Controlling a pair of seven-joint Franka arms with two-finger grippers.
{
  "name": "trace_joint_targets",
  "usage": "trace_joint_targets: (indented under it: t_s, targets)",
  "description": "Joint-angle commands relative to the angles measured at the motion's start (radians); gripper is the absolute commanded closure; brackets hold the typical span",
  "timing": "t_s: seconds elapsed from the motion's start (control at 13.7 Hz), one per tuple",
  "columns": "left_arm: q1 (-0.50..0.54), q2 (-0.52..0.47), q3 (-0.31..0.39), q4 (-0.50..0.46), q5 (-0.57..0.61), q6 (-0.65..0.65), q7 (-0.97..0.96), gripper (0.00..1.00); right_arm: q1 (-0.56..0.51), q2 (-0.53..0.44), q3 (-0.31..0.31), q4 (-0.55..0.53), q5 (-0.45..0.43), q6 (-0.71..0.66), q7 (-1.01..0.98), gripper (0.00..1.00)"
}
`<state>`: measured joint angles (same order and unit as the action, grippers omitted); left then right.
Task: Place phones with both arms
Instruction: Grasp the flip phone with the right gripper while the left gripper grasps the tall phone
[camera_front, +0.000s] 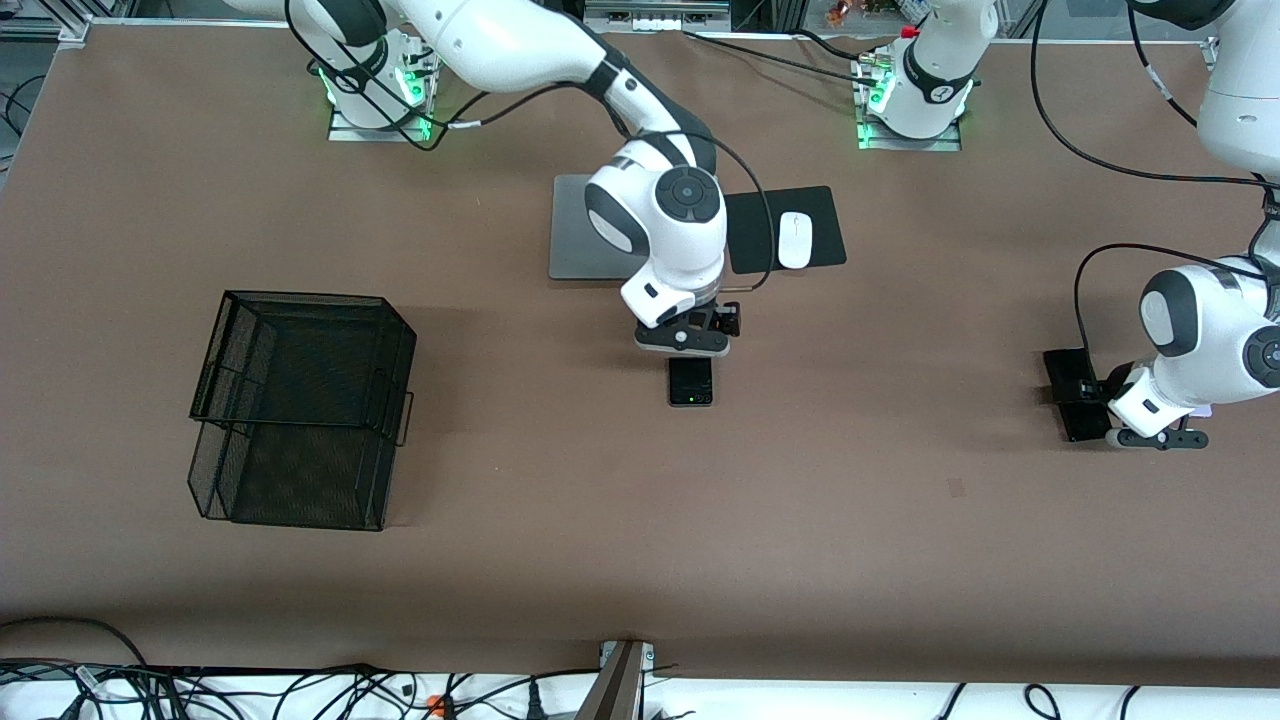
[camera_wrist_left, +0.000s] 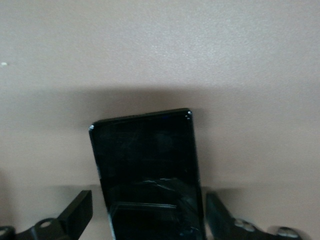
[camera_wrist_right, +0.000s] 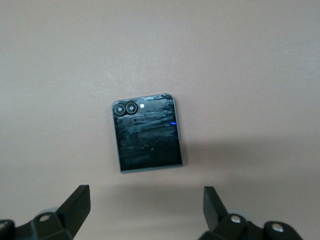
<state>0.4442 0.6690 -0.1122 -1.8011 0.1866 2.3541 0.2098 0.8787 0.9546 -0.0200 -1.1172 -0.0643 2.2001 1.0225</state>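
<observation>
**Both grippers spread wide over phones on the brown table**

Front view: the right gripper (camera_front: 690, 335) hangs over the middle of the table (camera_front: 620, 520), just above the small squarish black phone (camera_front: 691, 381), which lies flat, nearer the camera than the silver laptop (camera_front: 580, 240). Beside the laptop, toward the left arm's end, a white mouse (camera_front: 795, 240) rests on a black pad (camera_front: 785, 230). The left gripper (camera_front: 1155, 437) sits low at the left arm's end, over the long slim black phone (camera_front: 1072, 395); a sliver of pale lilac (camera_front: 1200, 410) peeks out beside the wrist, too little to identify. A black mesh basket (camera_front: 300, 405) stands toward the right arm's end.

Left wrist view: the long black phone (camera_wrist_left: 147, 170) lies between the two fingertips (camera_wrist_left: 80, 210), which stand apart and clear of its edges, gripping nothing.

Right wrist view: the squarish phone (camera_wrist_right: 147, 132), two camera lenses showing, lies flat on the table ahead of the widely spread fingertips (camera_wrist_right: 77, 202), untouched.
</observation>
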Motion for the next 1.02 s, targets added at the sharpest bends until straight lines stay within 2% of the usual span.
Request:
trace_joint_targets:
  t_s: [0.0, 0.22, 0.29, 0.44, 0.66, 0.8, 0.88, 0.95]
  targets:
    - [0.011, -0.002, -0.012, -0.008, -0.030, 0.010, 0.026, 0.00, 0.009, 0.070, -0.023, 0.043, -0.048, 0.058, 0.024, 0.00]
    - [0.013, -0.002, -0.012, -0.008, -0.030, 0.008, 0.028, 0.00, 0.009, 0.108, -0.035, 0.045, -0.101, 0.122, 0.021, 0.00]
    - [0.011, -0.003, -0.012, -0.008, -0.030, 0.007, 0.028, 0.37, 0.011, 0.110, -0.035, 0.045, -0.110, 0.136, 0.021, 0.00]
    - [0.008, -0.008, -0.012, -0.008, -0.030, -0.001, 0.026, 0.62, 0.016, 0.124, -0.035, 0.046, -0.129, 0.170, 0.015, 0.00]
    - [0.002, -0.054, -0.058, 0.032, -0.030, -0.128, 0.011, 0.64, 0.025, 0.138, -0.035, 0.047, -0.134, 0.211, 0.004, 0.00]
    - [0.002, -0.084, -0.113, 0.095, -0.030, -0.252, 0.003, 0.64, 0.028, 0.145, -0.035, 0.047, -0.150, 0.214, 0.004, 0.00]
    - [0.001, -0.089, -0.142, 0.141, -0.030, -0.333, -0.015, 0.64, 0.028, 0.145, -0.037, 0.045, -0.152, 0.214, 0.002, 0.03]
    - [-0.001, -0.089, -0.176, 0.194, -0.030, -0.411, -0.045, 0.64, 0.028, 0.145, -0.041, 0.045, -0.164, 0.213, 0.001, 0.17]
